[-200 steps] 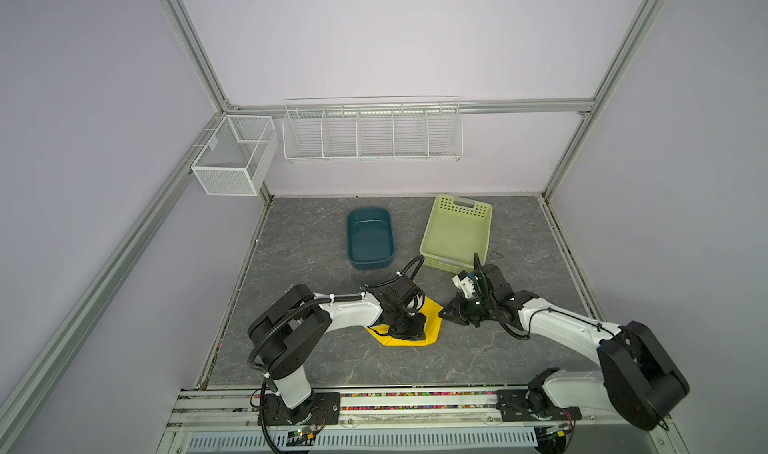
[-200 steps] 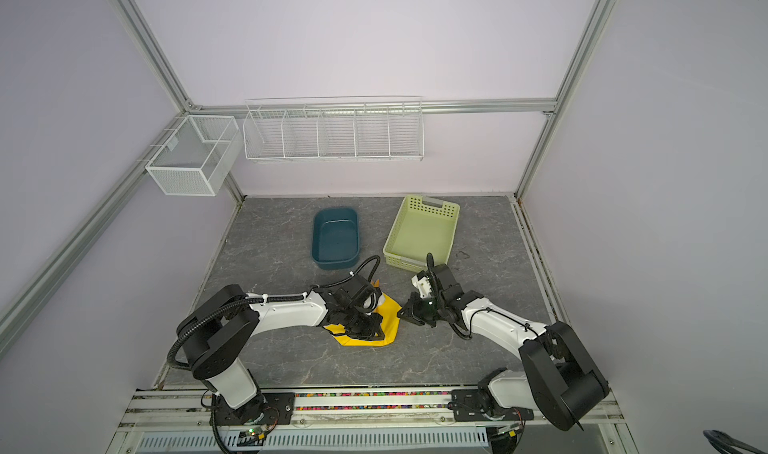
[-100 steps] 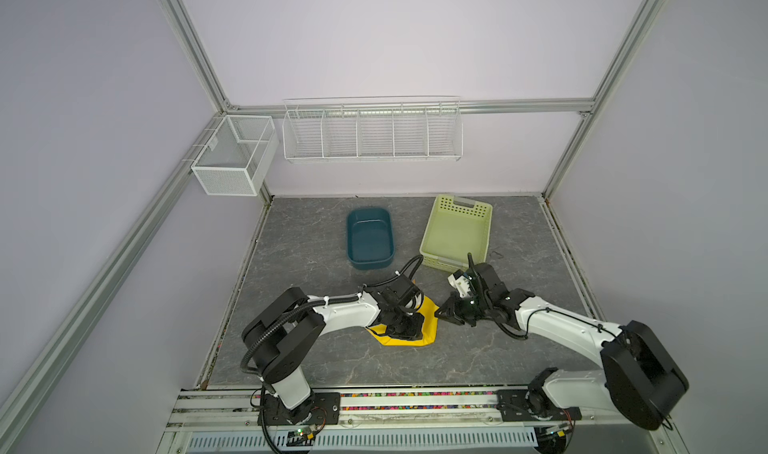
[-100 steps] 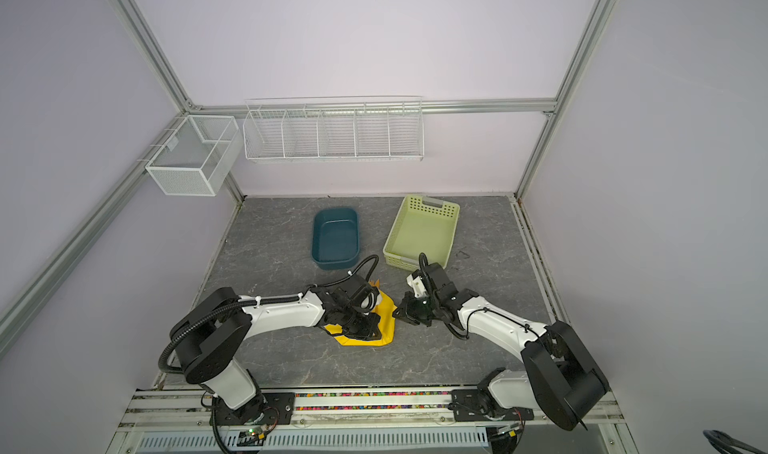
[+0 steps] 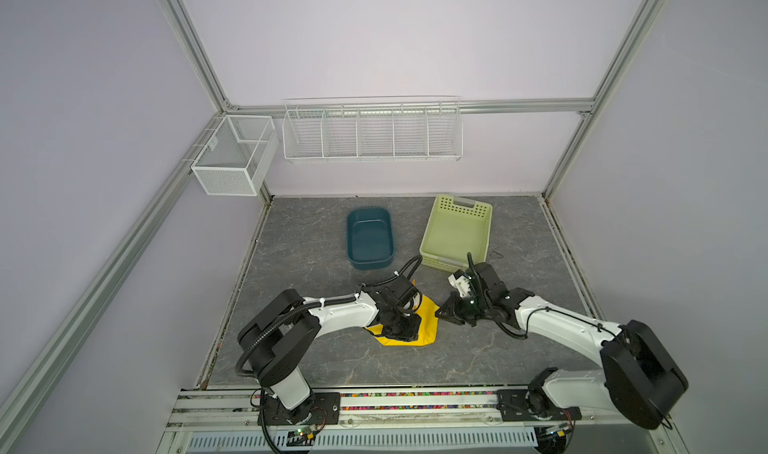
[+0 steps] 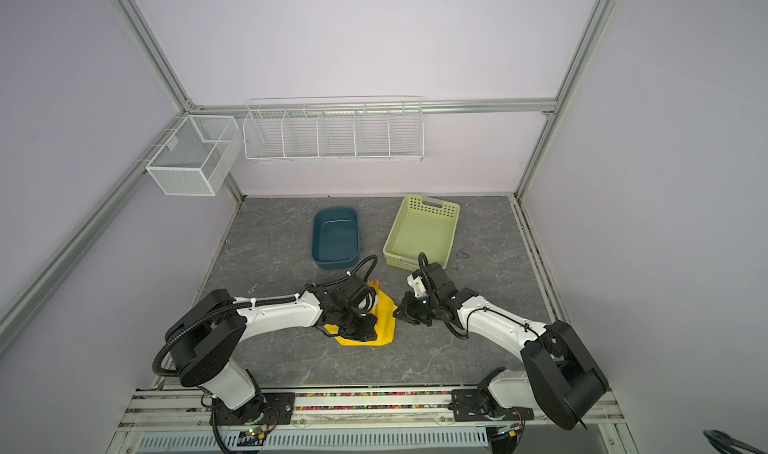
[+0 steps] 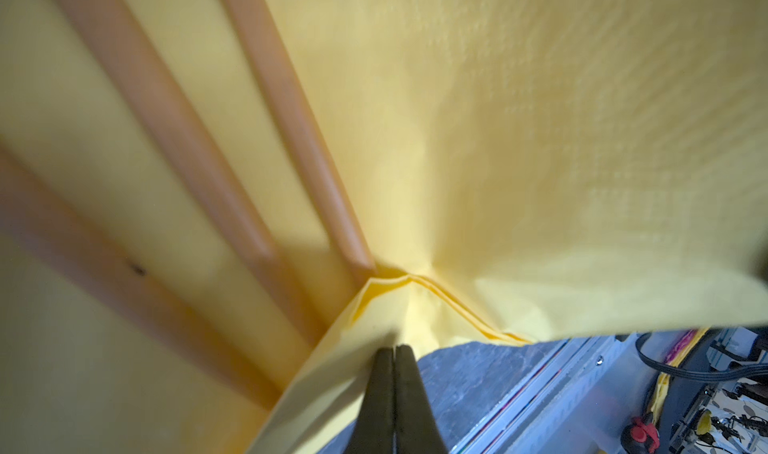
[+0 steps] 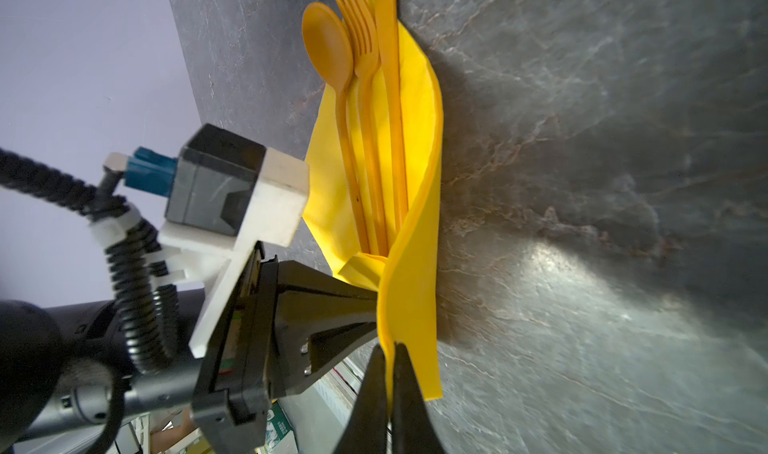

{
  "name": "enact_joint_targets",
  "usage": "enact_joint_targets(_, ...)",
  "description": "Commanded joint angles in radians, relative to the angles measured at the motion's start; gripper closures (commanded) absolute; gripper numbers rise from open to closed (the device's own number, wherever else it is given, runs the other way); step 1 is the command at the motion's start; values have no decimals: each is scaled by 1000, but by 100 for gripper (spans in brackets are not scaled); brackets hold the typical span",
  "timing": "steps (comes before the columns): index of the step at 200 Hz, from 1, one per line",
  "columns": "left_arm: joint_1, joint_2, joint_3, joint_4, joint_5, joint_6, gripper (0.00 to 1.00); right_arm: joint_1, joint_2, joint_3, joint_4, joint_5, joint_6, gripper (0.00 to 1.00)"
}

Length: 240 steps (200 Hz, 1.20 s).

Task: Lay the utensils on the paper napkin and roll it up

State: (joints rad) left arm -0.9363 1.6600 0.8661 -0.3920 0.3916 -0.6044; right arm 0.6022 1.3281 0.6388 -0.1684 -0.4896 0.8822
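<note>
The bright yellow thin paper napkin (image 5: 428,323) lies near the front middle of the grey marbled table (image 5: 311,244), between the two arms. On it, side by side, rest a slim orange plastic spoon (image 8: 328,53), fork (image 8: 365,69) and knife (image 8: 388,57), heads reaching past its far edge. The right gripper (image 8: 388,356) is clenched on the napkin's raised side flap, which curls over the handles; the left gripper (image 7: 394,354) pinches the bunched near corner

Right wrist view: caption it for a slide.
Right gripper, jaws shut on the lifted paper napkin, holds it curled over the spoon, fork and knife lying side by side.
</note>
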Motion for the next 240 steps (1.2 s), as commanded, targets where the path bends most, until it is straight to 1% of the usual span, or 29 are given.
enact_joint_targets(1,-2,20,-1,18,-13,9,100,8,9,21,-12,7,9,93)
enact_joint_targets(30,-2,30,-4,31,-4,5,100,34,14,25,13,12,36,93)
enact_joint_targets(87,-3,34,-14,44,1,1,100,130,70,61,75,36,91,93)
enact_joint_targets(114,-2,14,-27,58,-3,-11,100,156,84,75,89,45,104,93)
enact_joint_targets(134,5,-31,-35,54,-18,-20,100,159,92,82,78,53,98,93)
enact_joint_targets(184,47,-160,-55,-24,-50,-15,97,160,105,101,44,66,76,93)
enact_joint_targets(216,56,-168,-92,-44,-54,2,97,159,117,118,31,68,68,93)
enact_joint_targets(240,58,-154,-123,-23,-57,-3,100,159,126,126,29,65,67,93)
